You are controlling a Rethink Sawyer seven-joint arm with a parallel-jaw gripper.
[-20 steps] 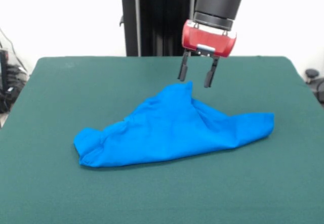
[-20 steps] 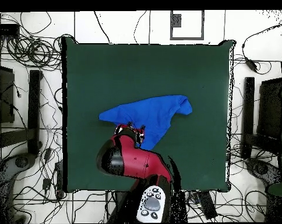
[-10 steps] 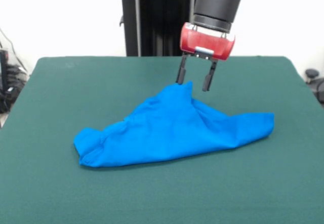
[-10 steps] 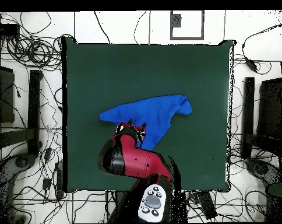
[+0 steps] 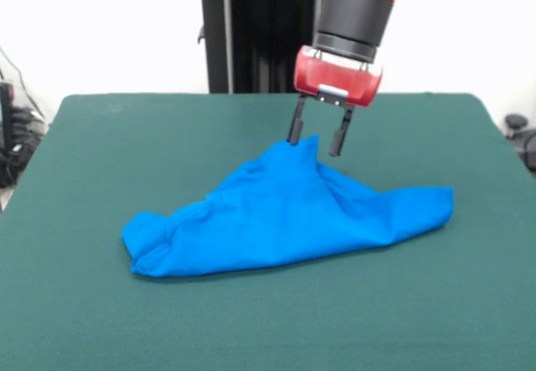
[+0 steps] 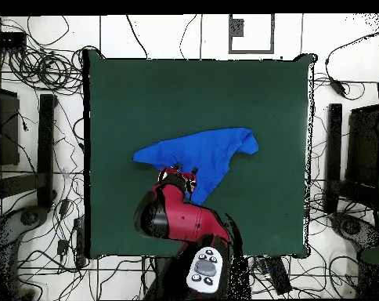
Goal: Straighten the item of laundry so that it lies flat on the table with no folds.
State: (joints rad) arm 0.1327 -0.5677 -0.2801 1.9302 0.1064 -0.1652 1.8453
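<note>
The item of laundry (image 5: 285,216) is a bright blue T-shirt, bunched in a long crumpled heap with a raised peak at its far side. It lies in the middle of the dark green table (image 5: 126,136); no print shows. In the overhead view the shirt (image 6: 204,153) spreads as a wedge. My gripper (image 5: 315,142) hangs open over the peak, one finger each side of the raised fold. In the overhead view the gripper (image 6: 181,174) sits at the shirt's lower edge, mostly hidden under the arm.
The black pedestal (image 5: 251,36) stands behind the table's far edge. Cables and stands (image 6: 36,157) lie on the floor around the table. The red arm body (image 6: 181,219) covers part of the table near the robot's side.
My gripper has shifted slightly to the left in the front view and come down a little toward the shirt's peak, still open. The shirt has not moved.
</note>
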